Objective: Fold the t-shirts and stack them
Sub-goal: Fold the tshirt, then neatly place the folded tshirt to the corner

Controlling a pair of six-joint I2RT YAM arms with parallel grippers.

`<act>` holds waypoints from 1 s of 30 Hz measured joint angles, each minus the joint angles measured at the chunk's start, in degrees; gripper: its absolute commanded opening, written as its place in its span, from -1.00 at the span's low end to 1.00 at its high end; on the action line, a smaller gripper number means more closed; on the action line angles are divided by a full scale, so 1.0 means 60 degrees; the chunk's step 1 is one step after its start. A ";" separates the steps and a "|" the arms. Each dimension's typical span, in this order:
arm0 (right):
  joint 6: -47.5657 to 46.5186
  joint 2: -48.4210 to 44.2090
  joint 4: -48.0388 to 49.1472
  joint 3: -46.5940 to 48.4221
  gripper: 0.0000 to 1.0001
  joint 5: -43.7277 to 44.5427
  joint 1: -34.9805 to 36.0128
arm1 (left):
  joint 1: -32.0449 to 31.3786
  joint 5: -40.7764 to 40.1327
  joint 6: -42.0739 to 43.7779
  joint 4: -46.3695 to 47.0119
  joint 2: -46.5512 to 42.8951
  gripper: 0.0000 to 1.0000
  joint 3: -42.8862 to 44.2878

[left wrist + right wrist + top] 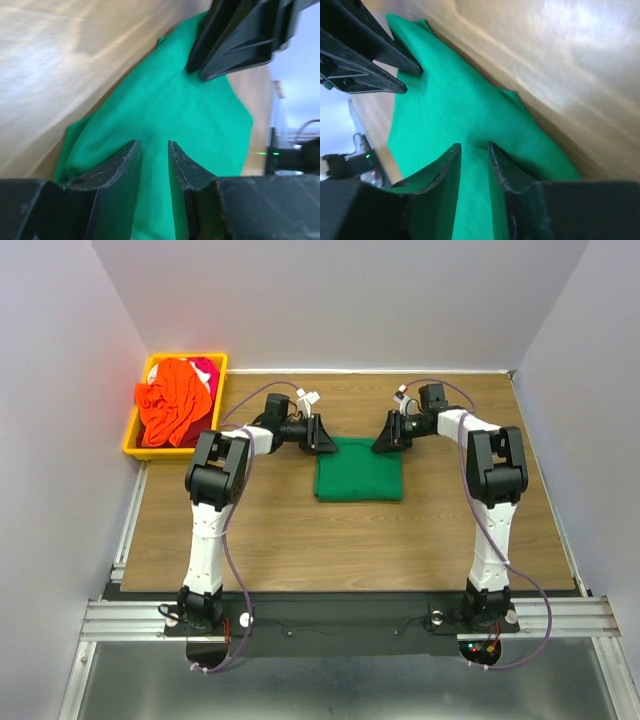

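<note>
A green t-shirt (360, 475) lies folded into a flat rectangle in the middle of the table. My left gripper (326, 445) is at its far left corner and my right gripper (379, 445) at its far right corner, both tips down on the cloth. In the left wrist view the left gripper (154, 143) has a narrow gap over the green cloth (200, 115). In the right wrist view the right gripper (475, 145) also has a narrow gap, and the cloth (450, 100) dimples at its tips. An orange t-shirt (172, 400) and a red-pink t-shirt (205, 370) lie bunched in the bin.
A yellow-orange plastic bin (130, 447) stands at the far left corner of the wooden table (300, 540). Grey walls close in the left, back and right sides. The two grippers face each other a shirt's width apart.
</note>
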 measured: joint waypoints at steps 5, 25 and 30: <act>0.0091 -0.0925 0.0106 -0.0404 -0.17 0.0062 0.0004 | 0.0171 -0.0153 0.1118 -0.1067 -0.1399 -0.07 -0.1075; -0.0109 -0.1865 0.0273 -0.4379 -0.28 -0.1362 0.0696 | -0.0834 0.1180 0.0597 -0.0229 -0.2055 -0.05 -0.3803; -0.0525 -0.2113 -0.0073 -0.4390 -0.28 -0.1286 0.0637 | -0.0586 0.1173 0.1096 -0.0863 -0.2339 -0.03 -0.3909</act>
